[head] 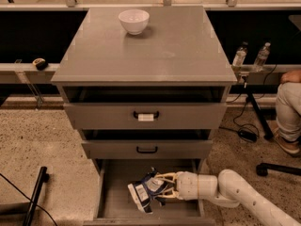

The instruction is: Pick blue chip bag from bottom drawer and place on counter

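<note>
Down inside the bottom drawer [115, 199], the gripper [159, 188] reaches in from the right on its white arm [230, 192], fingers pointing left. Its two pale fingers [165, 177] are closed onto the blue chip bag [140, 193], one above the bag's right end and one below it, so the bag is pinched between them. The bag juts out to the left of the fingertips, crumpled, its dark-blue and white faces tilted. Whether its lower corner touches the drawer floor or hangs just clear of it cannot be told. Apart from the bag and the gripper, nothing else shows in the drawer. Bare grey floor lies to the left of the bag and behind it.

Directly above the gripper, the middle drawer [146, 149] stands slightly pulled out, with its black handle facing front. The top drawer [146, 116], higher again, is pulled out a little as well. What either holds is hidden.

Well above the gripper, the counter [155, 55] carries a white bowl [134, 21] near its back edge, to the left of centre. The inside of the bowl is visible.

Up and to the right of the gripper, beyond the cabinet, two water bottles [240, 55] stand side by side, and a seated person's leg [289, 112] shows at the right edge.
</note>
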Action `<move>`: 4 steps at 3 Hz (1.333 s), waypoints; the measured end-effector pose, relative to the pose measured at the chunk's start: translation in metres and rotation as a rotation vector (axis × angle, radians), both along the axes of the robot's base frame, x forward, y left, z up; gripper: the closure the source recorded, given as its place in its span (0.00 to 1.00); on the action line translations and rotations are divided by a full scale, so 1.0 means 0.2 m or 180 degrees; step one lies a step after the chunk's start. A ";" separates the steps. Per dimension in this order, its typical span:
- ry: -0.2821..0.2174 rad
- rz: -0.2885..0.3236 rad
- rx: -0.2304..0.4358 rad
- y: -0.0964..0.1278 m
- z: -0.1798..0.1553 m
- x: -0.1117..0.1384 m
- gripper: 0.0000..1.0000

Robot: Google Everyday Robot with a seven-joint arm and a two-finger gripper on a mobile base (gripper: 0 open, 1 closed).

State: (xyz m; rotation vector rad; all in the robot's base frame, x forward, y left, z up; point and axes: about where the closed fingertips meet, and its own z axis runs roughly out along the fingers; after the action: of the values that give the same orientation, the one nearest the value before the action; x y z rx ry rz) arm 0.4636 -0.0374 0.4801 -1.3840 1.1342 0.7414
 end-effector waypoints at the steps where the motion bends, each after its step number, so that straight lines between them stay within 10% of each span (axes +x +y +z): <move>1: -0.0345 0.0415 0.0058 0.13 0.29 -0.09 1.00; 3: -0.0878 0.1041 -0.0118 0.39 0.82 -0.31 1.00; 4: -0.1106 0.0888 -0.0475 0.44 1.16 -0.25 1.00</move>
State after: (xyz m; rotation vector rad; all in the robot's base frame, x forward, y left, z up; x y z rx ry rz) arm 0.4134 0.0501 0.7111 -1.7431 0.7433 0.5878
